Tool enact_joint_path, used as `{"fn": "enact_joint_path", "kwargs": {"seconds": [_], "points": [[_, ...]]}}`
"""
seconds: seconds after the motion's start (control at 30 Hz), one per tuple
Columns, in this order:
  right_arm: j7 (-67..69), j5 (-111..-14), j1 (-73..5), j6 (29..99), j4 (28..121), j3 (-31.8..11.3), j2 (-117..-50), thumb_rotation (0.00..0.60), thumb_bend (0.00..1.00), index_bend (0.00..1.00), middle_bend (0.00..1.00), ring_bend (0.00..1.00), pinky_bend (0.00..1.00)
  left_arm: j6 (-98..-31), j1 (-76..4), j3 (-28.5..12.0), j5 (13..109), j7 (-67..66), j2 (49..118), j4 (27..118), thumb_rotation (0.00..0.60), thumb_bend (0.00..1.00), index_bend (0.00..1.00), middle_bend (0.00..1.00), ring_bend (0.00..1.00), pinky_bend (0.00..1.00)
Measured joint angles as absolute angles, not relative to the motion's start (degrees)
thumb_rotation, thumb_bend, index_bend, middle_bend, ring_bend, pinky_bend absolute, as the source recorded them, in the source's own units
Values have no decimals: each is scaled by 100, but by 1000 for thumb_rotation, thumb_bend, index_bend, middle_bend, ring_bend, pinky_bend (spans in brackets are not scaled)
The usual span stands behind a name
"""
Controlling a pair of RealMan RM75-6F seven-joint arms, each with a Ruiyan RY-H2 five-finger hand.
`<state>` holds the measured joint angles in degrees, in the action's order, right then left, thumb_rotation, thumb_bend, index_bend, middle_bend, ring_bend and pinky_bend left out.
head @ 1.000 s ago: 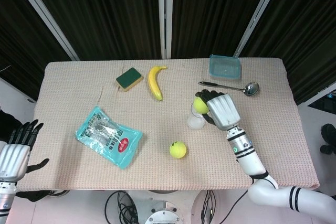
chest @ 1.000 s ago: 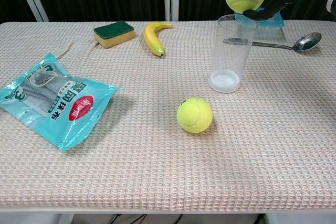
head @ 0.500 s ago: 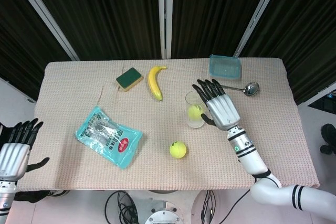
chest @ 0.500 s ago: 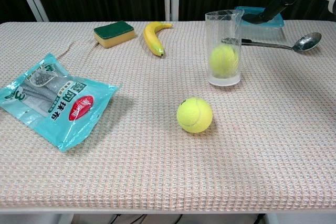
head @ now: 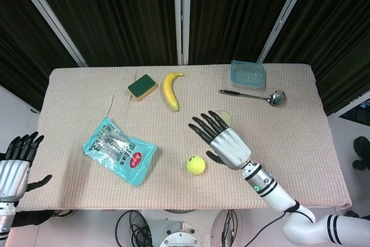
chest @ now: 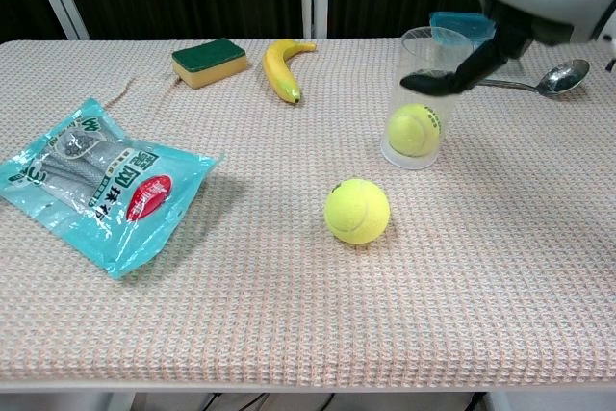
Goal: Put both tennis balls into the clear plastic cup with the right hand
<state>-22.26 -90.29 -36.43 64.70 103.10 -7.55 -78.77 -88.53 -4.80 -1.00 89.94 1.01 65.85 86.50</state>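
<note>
Table (head: 87, 91): loose tennis ball (head: 196, 165) just beside the empty, spread right robot hand (head: 222, 143).

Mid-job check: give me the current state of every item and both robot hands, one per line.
clear plastic cup: upright, one ball inside
tennis ball in cup: resting at the bottom
second tennis ball: loose on the table
right robot hand: open, fingers spread, holding nothing
left robot hand: open, off the table's left edge
blue container: upright on the table
</note>
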Motion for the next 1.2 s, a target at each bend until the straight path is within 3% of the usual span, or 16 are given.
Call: {"fn": "enact_joint_path", "kwargs": {"seconds": [0.17, 0.47, 0.8, 0.9, 1.1, 1.2], "points": [[-2466, -9091, -3707, 6070, 10254, -464, -7949, 600, 203, 28, 85, 0, 77, -8840, -460, -92, 8966, 192, 6599, 8570, 600, 33, 0, 0, 0, 0], [-2985, -8245, -3803, 5353, 9964, -274, -8123, 600, 201, 28, 98, 64, 257, -8813, -439, -89, 8925, 355, 6642, 8430, 600, 33, 0, 0, 0, 0], [-2760, -7804, -3995, 4918, 9307, -257, -8690, 600, 228, 37, 136, 120, 324, -8850, -410, -112, 8896, 283, 6627, 8416, 600, 33, 0, 0, 0, 0], [-2760, -7834, -4010, 4983, 9225, -260, -8810, 600, 248, 118, 227, 213, 406, -8824, -409, -118, 8864, 244, 6643, 8403, 600, 33, 0, 0, 0, 0], [-2830, -7882, -4041, 5037, 9032, -232, -8947, 600, 292, 374, 424, 425, 635, -8795, -417, -130, 8847, 265, 6628, 8411, 600, 34, 0, 0, 0, 0], [-2945, -7767, -4106, 4900, 9039, -238, -8942, 600, 300, 495, 480, 481, 684, -8754, -423, -129, 8824, 287, 6622, 8404, 600, 33, 0, 0, 0, 0]]}}
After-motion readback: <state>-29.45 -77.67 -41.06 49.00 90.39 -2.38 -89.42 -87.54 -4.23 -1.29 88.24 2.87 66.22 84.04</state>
